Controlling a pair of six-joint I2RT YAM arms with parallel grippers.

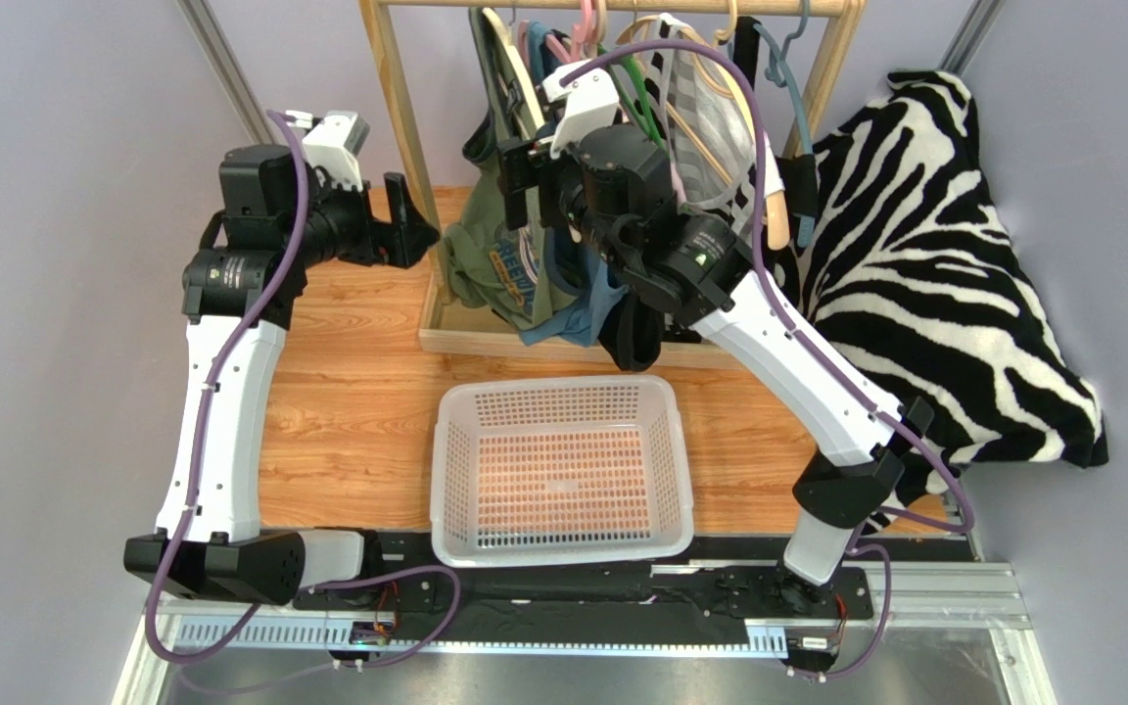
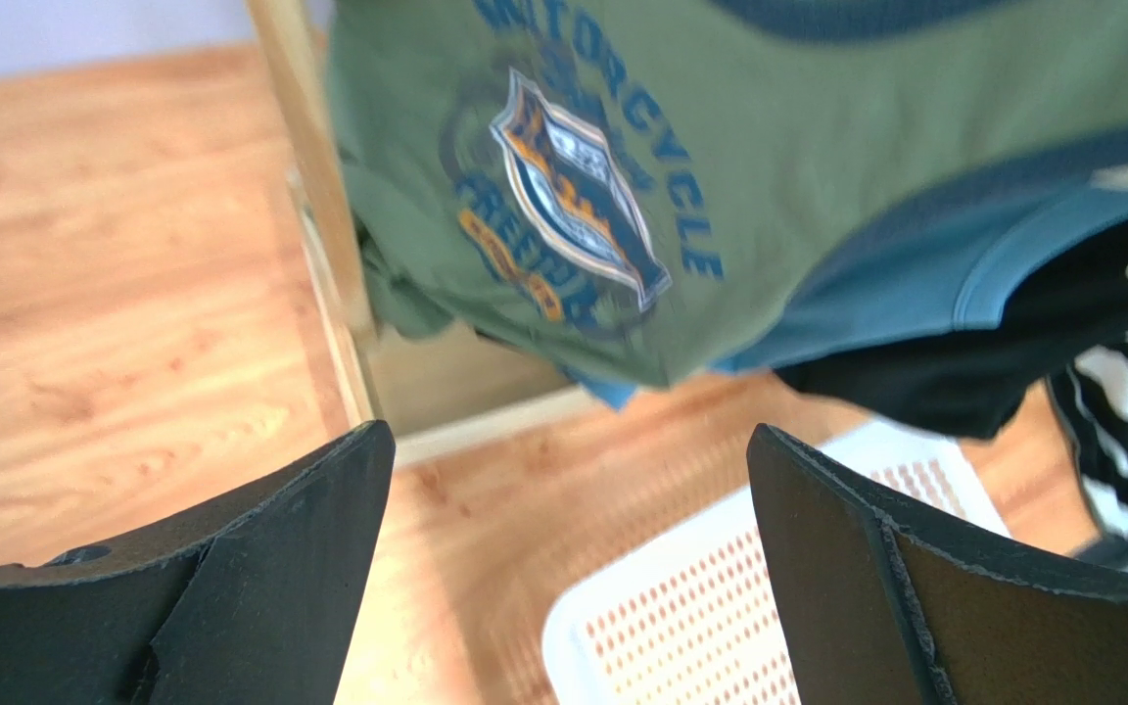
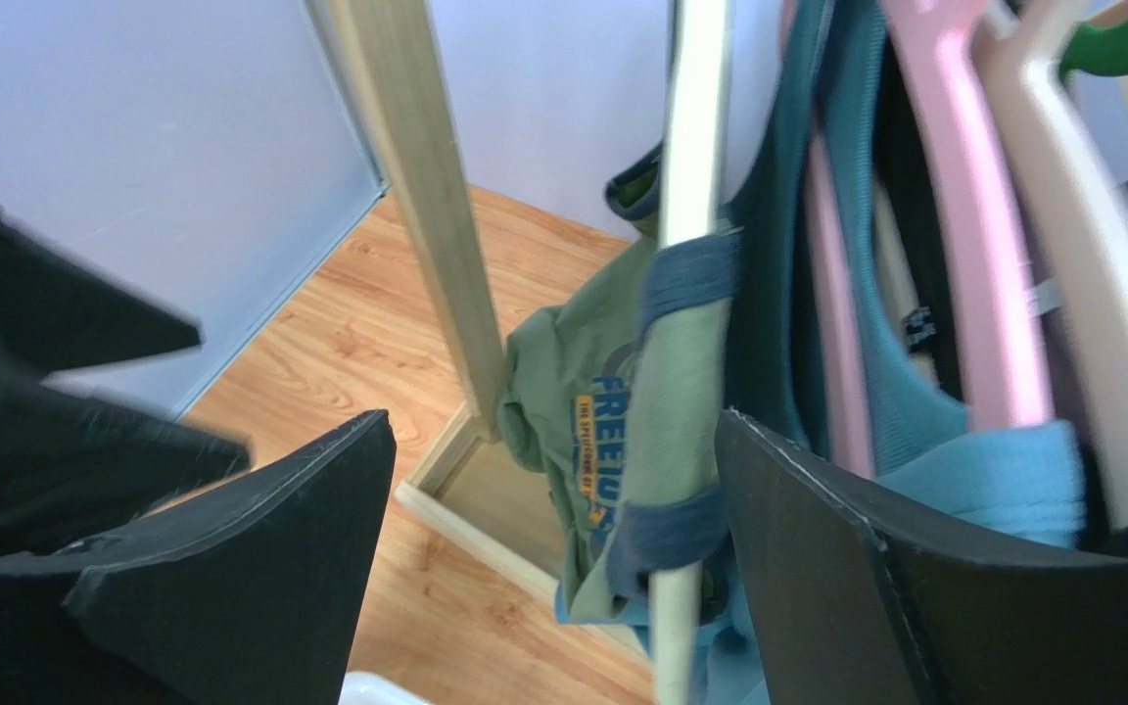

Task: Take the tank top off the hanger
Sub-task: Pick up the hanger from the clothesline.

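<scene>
A green tank top [image 1: 508,250] with dark blue trim and a motorcycle print hangs on a cream hanger [image 3: 691,176] at the left end of the wooden rack [image 1: 405,132]. My right gripper [image 1: 526,191] is open up at the rack. In the right wrist view the hanger's arm and the tank top [image 3: 673,397] lie between its fingers [image 3: 552,426], close to the right one. My left gripper [image 1: 416,223] is open just left of the rack post. In its wrist view the tank top [image 2: 761,162] hangs ahead of the empty jaws [image 2: 570,485].
A white perforated basket [image 1: 563,470] sits on the wooden table below the rack. More garments and hangers crowd the rail, among them a pink hanger [image 3: 967,221] and a blue top [image 3: 997,470]. A zebra-print cloth [image 1: 953,265] lies at the right.
</scene>
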